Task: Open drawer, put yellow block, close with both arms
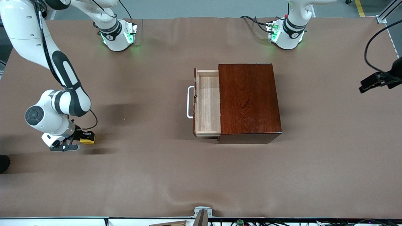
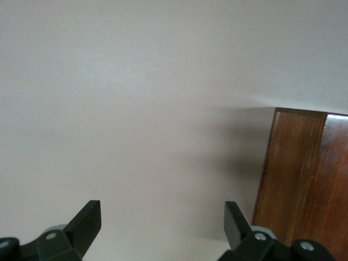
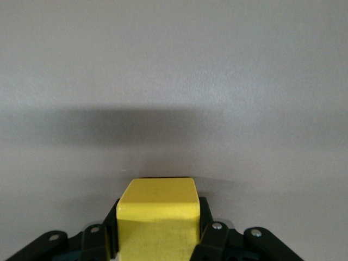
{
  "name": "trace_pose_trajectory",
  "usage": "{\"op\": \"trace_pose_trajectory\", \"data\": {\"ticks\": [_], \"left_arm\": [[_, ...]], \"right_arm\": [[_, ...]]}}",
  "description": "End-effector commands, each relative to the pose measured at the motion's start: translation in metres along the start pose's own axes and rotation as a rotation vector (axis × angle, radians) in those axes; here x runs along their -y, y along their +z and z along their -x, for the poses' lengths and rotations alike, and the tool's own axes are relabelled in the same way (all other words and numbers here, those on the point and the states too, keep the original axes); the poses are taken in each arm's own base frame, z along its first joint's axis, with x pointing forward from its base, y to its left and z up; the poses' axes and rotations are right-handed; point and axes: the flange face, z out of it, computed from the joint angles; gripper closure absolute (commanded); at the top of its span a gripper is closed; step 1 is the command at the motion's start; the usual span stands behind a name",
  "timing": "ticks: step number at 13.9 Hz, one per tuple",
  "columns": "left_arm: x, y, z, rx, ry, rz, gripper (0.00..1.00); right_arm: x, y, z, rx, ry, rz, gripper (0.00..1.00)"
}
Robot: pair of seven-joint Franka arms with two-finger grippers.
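Worktop point(image 1: 157, 175): matt brown cloth-like cover, slightly rippled near the front edge. Wooden box point(image 1: 248, 97): dark reddish-brown wood, glossy varnish, visible grain. Drawer point(image 1: 208, 103): pale unfinished-looking wood, matt, fine grain; white handle point(image 1: 189, 102), smooth. Yellow block point(image 3: 157, 215): bright yellow, smooth, matt to faint sheen. Right end effector point(image 1: 82, 138): black matt plastic look, small metal screws. Left end effector point(image 2: 163, 225): same black matt finish. Arms: glossy white shells, dark grey sections.
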Motion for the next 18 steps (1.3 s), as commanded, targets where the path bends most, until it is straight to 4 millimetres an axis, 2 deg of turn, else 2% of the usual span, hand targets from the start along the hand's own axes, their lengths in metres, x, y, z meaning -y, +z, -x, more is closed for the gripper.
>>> {"op": "trace_pose_trajectory", "data": {"ticks": [1,3,5,7,9,11,15,18], "left_arm": [[-0.01,-0.009,0.003,-0.011,0.05,0.041,0.0],[-0.014,-0.019,0.006,0.017,0.046,0.1,0.0],[-0.01,-0.015,0.007,0.043,0.087,0.103,0.0],[-0.01,-0.013,0.008,0.06,0.103,0.093,0.0],[-0.009,-0.01,0.009,0.069,0.105,0.09,0.0],[-0.008,-0.008,0.008,0.073,0.102,0.088,0.0],[-0.005,-0.004,0.005,0.08,0.079,0.085,0.0],[0.001,-0.003,0.005,0.08,0.069,0.078,0.0]], "right_arm": [[0.006,-0.069,-0.015,0.011,-0.006,-0.014,1.0],[0.017,-0.142,-0.026,0.033,-0.026,-0.021,1.0],[0.034,-0.206,-0.03,0.066,-0.046,-0.029,1.0],[0.079,-0.258,-0.033,0.084,-0.052,-0.019,1.0],[0.124,-0.296,-0.036,0.095,-0.038,-0.02,1.0],[0.186,-0.308,-0.032,0.092,-0.032,-0.019,1.0],[0.346,-0.316,0.003,0.069,0.035,-0.013,1.0],[0.469,-0.297,0.036,0.059,0.073,-0.034,1.0]]}}
